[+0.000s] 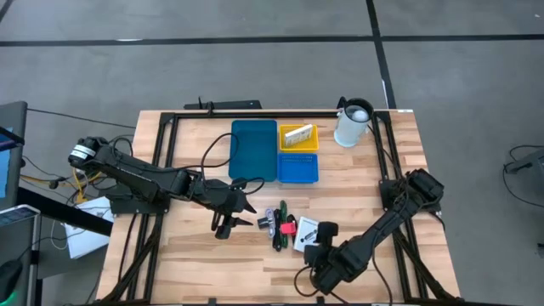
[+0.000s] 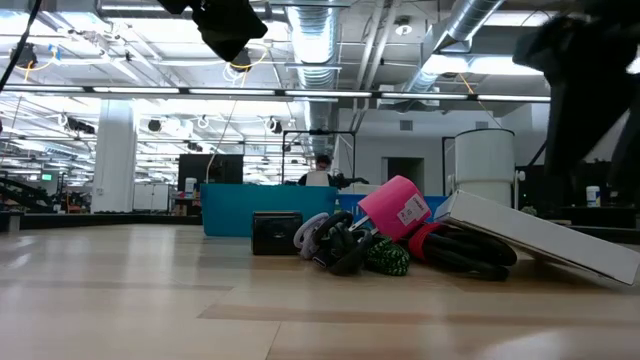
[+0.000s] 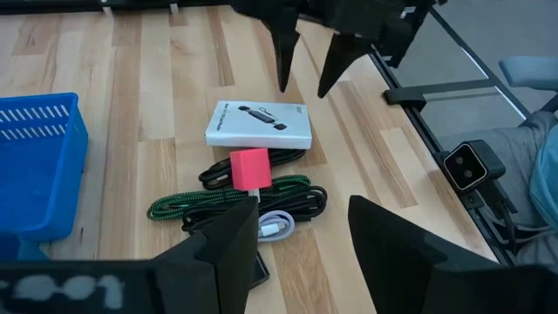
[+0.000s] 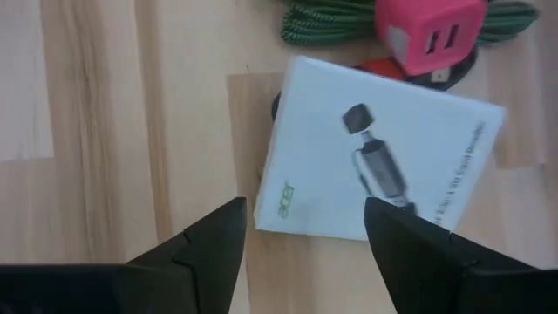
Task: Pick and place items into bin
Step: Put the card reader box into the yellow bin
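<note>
R gripper [image 4: 301,231] hovers over white box [image 4: 379,157], jaws apart, empty. L gripper [image 3: 301,235] likewise released, near cable pile [image 3: 253,196]. Bin [image 1: 255,149] well apart. Risk: box probably rests on cables, so may tip or slide when pinched.

Sitting on the wooden table: three shallow plastic trays, namely one long teal tray [image 1: 254,150], one small yellow tray [image 1: 298,137] and one small bright blue tray [image 1: 298,167]. One white cylindrical jug [image 1: 352,124] is standing nearby. One white printed box [image 3: 259,125], one pink cube-shaped charger [image 3: 249,168] and one green braided cable [image 3: 209,201] are lying together. Two dark robot arms are working.
</note>
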Robot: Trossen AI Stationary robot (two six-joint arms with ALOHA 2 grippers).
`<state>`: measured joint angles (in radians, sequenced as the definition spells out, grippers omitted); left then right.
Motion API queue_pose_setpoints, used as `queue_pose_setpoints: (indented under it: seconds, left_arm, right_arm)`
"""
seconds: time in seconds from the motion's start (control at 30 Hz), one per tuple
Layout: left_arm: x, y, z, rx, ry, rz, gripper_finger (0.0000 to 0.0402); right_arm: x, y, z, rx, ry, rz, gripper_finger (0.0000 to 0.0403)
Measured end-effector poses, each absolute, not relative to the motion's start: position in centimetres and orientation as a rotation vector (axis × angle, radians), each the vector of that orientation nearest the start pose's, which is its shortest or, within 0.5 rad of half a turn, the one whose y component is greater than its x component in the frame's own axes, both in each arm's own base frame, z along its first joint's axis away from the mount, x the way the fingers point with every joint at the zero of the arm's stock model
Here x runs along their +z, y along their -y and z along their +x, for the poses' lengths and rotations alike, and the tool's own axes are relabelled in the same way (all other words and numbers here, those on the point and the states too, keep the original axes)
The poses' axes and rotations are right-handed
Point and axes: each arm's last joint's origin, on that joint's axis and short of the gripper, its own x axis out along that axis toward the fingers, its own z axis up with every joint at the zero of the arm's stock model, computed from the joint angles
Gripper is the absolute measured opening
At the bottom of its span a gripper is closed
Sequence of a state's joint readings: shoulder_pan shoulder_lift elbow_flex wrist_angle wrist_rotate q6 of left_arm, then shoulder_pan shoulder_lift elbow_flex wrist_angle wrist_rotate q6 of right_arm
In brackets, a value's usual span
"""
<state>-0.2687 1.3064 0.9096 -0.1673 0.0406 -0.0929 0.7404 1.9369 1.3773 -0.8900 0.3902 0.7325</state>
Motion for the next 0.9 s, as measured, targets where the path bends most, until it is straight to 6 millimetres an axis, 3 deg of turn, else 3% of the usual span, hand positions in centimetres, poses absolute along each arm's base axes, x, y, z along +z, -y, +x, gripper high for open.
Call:
queue_pose_setpoints:
  seconds: [0.27, 0.5, 0.7, 0.9]
  left_arm:
    - [26.7, 7.6, 27.1, -0.267, -0.580, -0.052, 0.0169]
    - [26.8, 7.6, 27.2, -0.251, -0.585, -0.107, 0.0169]
    - [27.4, 7.7, 27.0, -0.280, -0.546, -0.138, 0.0169]
    - [29.6, 7.7, 25.7, -0.315, -0.438, -0.116, 0.0169]
  right_arm:
    - [21.6, -22.2, 28.5, -0.221, -1.324, -0.280, 0.0230]
    - [25.5, -18.4, 30.4, -0.217, -1.449, -0.386, 0.0228]
    - [27.4, -14.3, 33.0, -0.015, -1.541, -0.340, 0.0216]
    - [27.6, -9.8, 34.6, 0.216, -1.617, -0.236, 0.0201]
